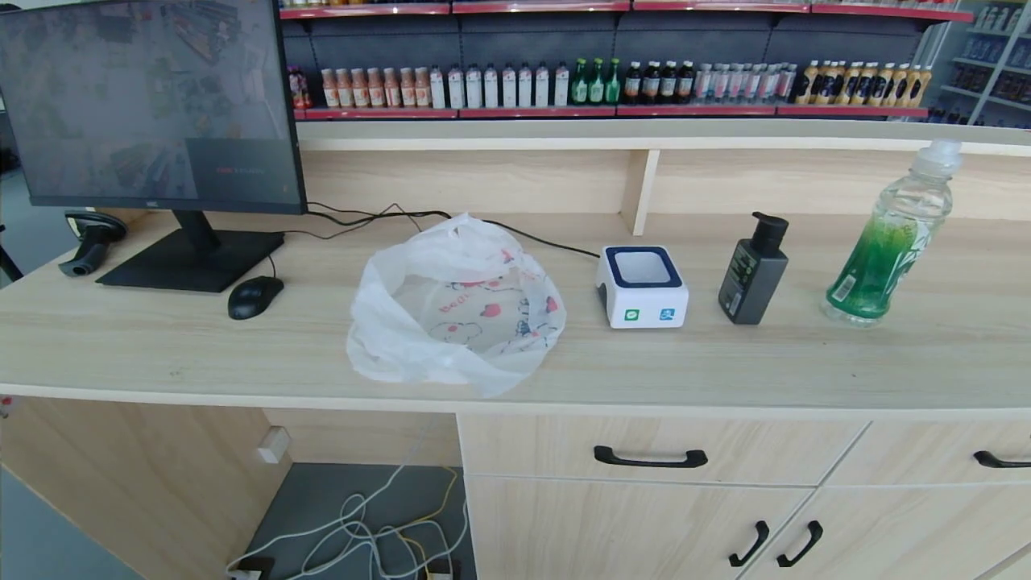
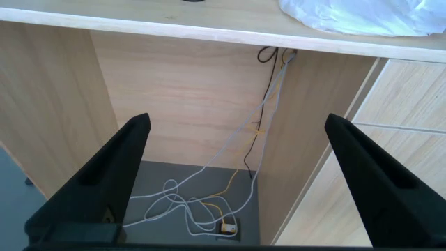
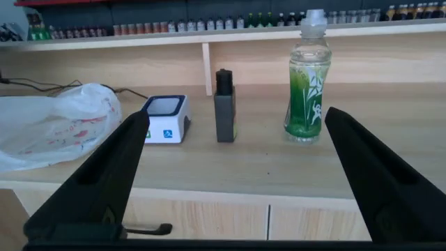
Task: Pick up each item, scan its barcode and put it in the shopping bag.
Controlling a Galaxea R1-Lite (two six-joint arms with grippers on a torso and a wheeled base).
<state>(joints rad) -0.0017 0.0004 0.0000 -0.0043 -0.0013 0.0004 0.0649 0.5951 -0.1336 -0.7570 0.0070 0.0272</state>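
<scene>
Left gripper [image 2: 237, 122] and right gripper [image 3: 237, 118] gape wide, empty.

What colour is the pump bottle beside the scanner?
The pump bottle is dark grey with a black pump; best in the head view.

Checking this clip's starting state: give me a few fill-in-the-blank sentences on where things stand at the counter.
Between the shopping bag and the pump bottle stands the white ____.
The green drink bottle is the item farthest to the robot's ____.
The left gripper and right gripper are both ____.
Missing: scanner; right; open.
</scene>
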